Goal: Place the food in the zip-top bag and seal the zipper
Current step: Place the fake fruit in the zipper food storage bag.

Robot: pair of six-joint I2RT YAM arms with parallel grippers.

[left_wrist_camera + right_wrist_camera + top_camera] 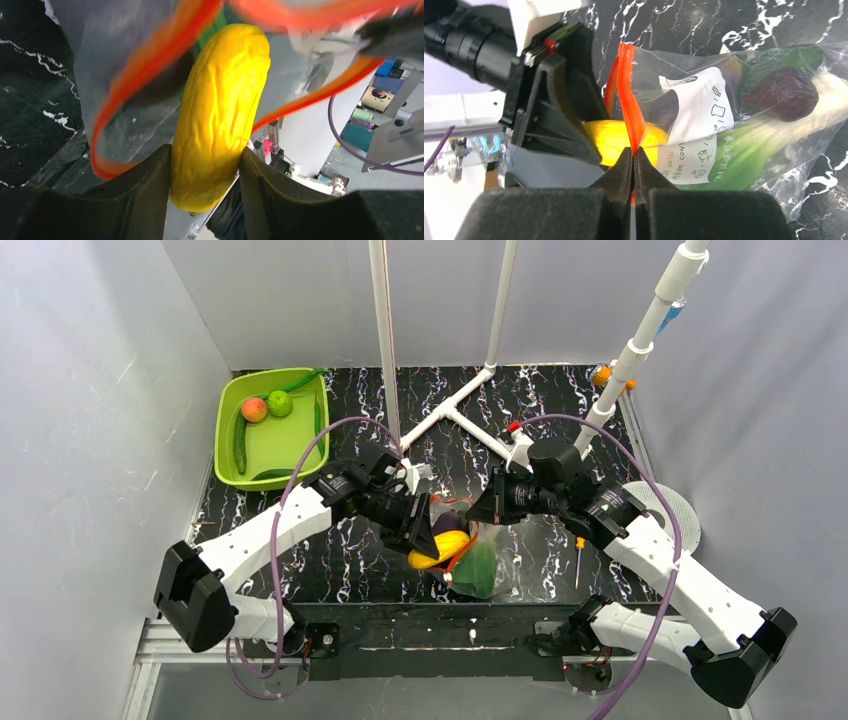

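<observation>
My left gripper (206,155) is shut on the yellow piece (220,100) and holds it at the open mouth of the clear zip-top bag (694,105). Its black fingers (559,110) show in the right wrist view. My right gripper (632,152) is shut on the red-orange zipper (628,90) and holds the bag's mouth up. Inside the bag lie the dark purple eggplant (786,92) and the leafy green vegetable (744,155). From above, both grippers meet at the bag (490,565) near the table's front middle, with the yellow piece (438,547) between them.
A lime-green bin (232,455) at the back left holds a red-orange fruit (254,410), a lime-green fruit (280,403) and long green pods (240,445). A white pipe frame (470,425) stands behind the bag. An orange-handled screwdriver (579,555) lies to the right.
</observation>
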